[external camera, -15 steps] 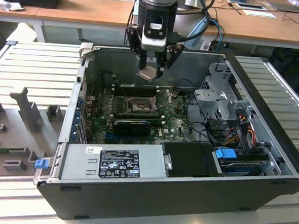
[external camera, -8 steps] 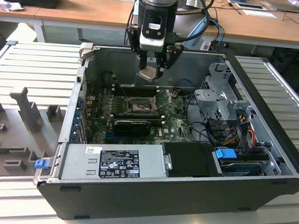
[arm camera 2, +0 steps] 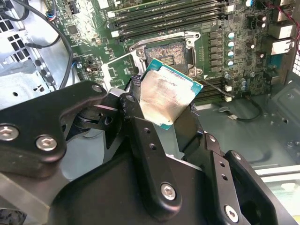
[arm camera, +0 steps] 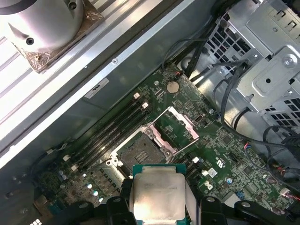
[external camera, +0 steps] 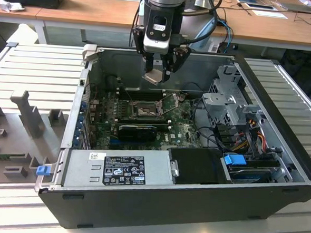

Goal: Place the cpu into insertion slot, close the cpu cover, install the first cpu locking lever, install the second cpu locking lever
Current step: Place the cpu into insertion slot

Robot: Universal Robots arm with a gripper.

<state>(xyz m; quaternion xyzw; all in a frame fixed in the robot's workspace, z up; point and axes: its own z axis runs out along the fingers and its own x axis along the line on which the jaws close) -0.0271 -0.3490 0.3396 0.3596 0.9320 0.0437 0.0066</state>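
My gripper (external camera: 157, 70) hangs over the open computer case, shut on the cpu (external camera: 155, 76), a small square chip with a silvery top and green rim. In the second wrist view the cpu (arm camera 2: 168, 96) (arm camera: 157, 197) sits tilted between the black fingers (arm camera: 123, 193). Below it, apart from the chip, the insertion slot (external camera: 143, 112) (arm camera 2: 168, 52) (arm camera: 140, 151) lies bare on the green board. Beside the slot, the cpu cover (arm camera: 176, 123) (arm camera 2: 118, 70) is swung open, a silver frame with a square window.
Long black memory slots (arm camera: 110, 129) run beside the socket. A black card (external camera: 138, 130) lies in front of it. The grey power supply (external camera: 118, 167) fills the case's near side. A metal drive cage (external camera: 230, 102) and cables (external camera: 249, 135) stand at the exterior view's right.
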